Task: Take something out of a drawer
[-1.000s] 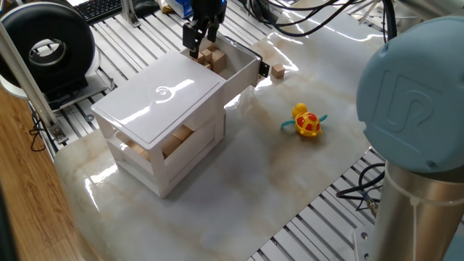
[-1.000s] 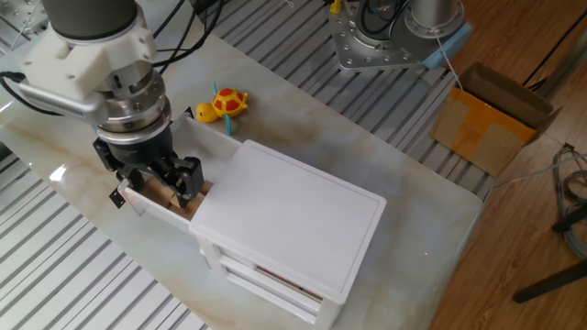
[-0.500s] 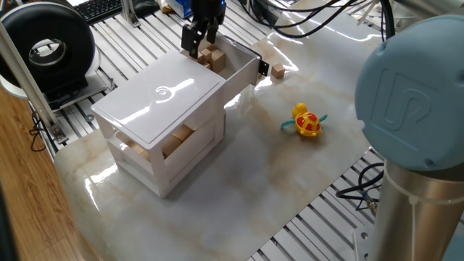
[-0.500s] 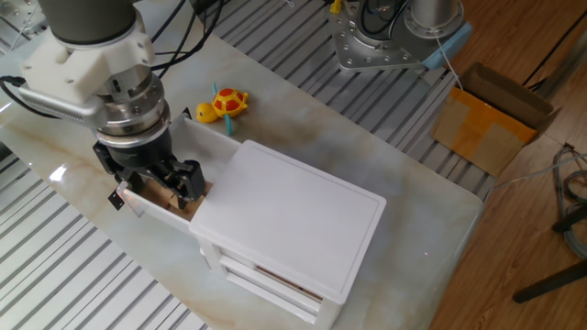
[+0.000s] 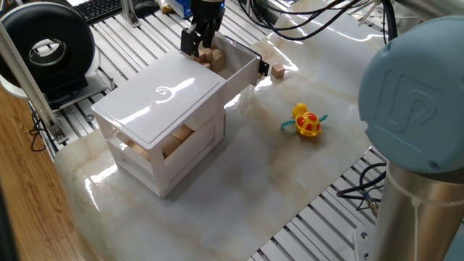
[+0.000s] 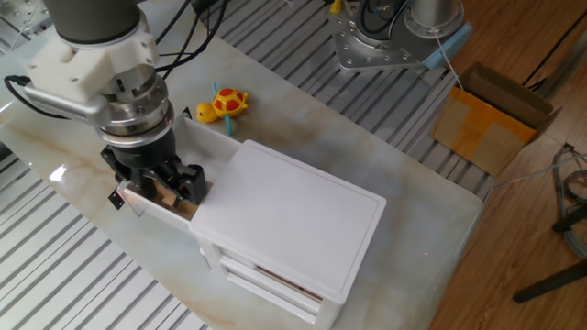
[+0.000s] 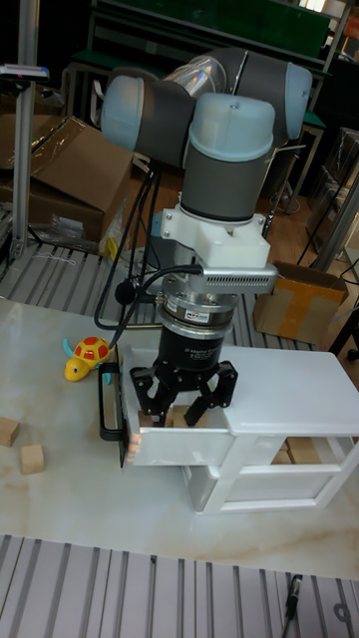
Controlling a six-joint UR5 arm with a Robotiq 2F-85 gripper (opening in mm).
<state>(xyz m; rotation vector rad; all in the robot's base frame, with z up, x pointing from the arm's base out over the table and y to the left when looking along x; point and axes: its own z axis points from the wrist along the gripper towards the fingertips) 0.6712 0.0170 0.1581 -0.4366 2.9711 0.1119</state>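
So the drawer (image 5: 243,67) is pulled out of the top of the white box (image 5: 163,127), with small wooden blocks (image 5: 215,59) inside. The pincer (image 7: 186,407) is down in it, fingers spread around a block; can't tell if it's actually clamped. Blocks look light, stiff and not fragile, so squeezing two flat opposite faces should work.

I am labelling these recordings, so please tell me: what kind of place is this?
Probably a robotics lab or workshop: the arm works at a marble-look table on metal rails, with cardboard boxes and cables around.
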